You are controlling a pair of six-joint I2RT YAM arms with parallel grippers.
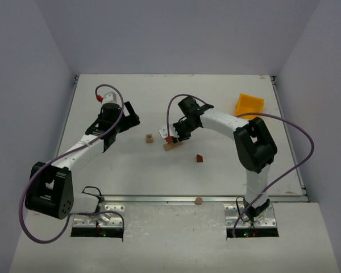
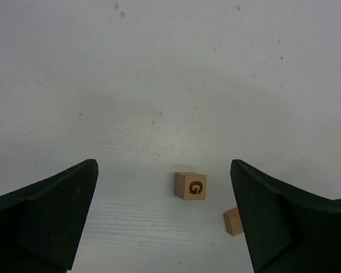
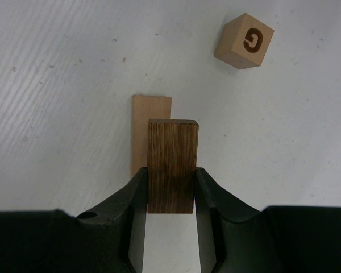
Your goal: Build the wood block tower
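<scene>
White table [image 1: 131, 170], left tool [image 2: 163, 168] wide, right tool [image 3: 170, 170] tight around dark block [image 3: 171, 151] over pale plank [image 3: 150, 108].

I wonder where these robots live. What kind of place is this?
Probably a robot testing lab: a white table boxed in by plain walls, robot arms bolted to its edge, and things like a lettered wooden block and a yellow bin.

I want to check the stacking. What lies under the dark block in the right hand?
A pale plank lies under the dark block that the right hand grips. Only the plank's far end and one side show; the rest is covered, so contact cannot be judged.
</scene>
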